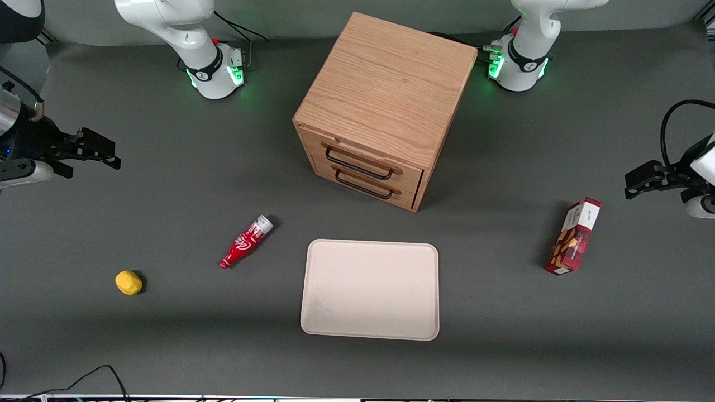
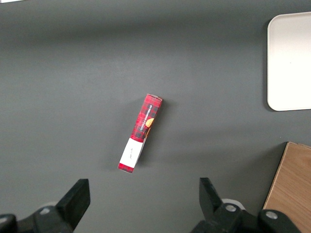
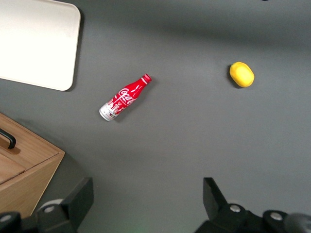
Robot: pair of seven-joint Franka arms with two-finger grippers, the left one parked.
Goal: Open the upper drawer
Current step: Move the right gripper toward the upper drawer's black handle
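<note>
The light-oak cabinet (image 1: 385, 95) stands mid-table. Both drawers are shut. The upper drawer (image 1: 409, 176) has a thin black wire handle (image 1: 359, 166); the matching lower drawer (image 1: 405, 196) sits under it. My gripper (image 1: 116, 156) is open and empty. It hangs above the table toward the working arm's end, well apart from the cabinet. In the right wrist view the gripper (image 3: 146, 189) hangs over bare table. A cabinet corner (image 3: 29, 160) and one handle end (image 3: 8, 140) also show there. I cannot tell which drawer that handle end belongs to.
A cream tray (image 1: 370, 289) lies in front of the cabinet, nearer the front camera. A red bottle (image 1: 246, 241) lies beside the tray, and a yellow lemon (image 1: 128, 282) toward the working arm's end. A red snack box (image 1: 574, 237) lies toward the parked arm's end.
</note>
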